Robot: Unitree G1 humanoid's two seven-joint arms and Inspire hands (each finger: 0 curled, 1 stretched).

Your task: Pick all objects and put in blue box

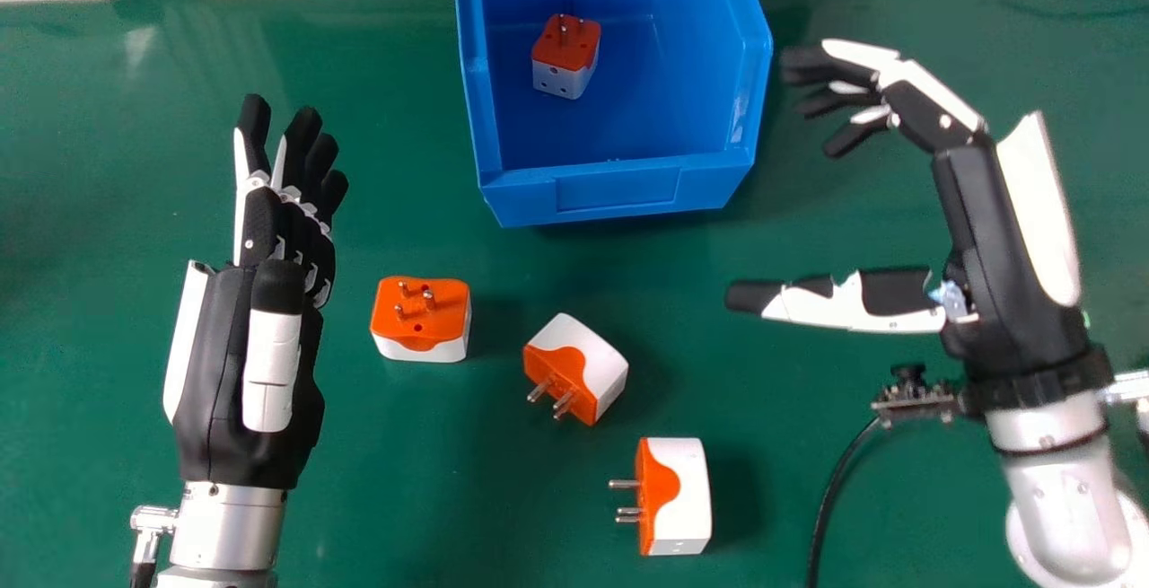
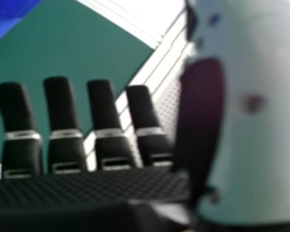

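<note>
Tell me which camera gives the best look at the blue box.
The head view: there the blue box shows its front wall, both sides and the orange-and-white adapter inside, though its far end is cut off. The right hand view catches a blue piece in one corner, probably part of the box.

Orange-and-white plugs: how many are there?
4: first plug inside the blue box; on the green table, second plug nearest the left hand, third plug nearest the head view's bottom edge, and fourth plug between those two. That hand could hide more.
</note>
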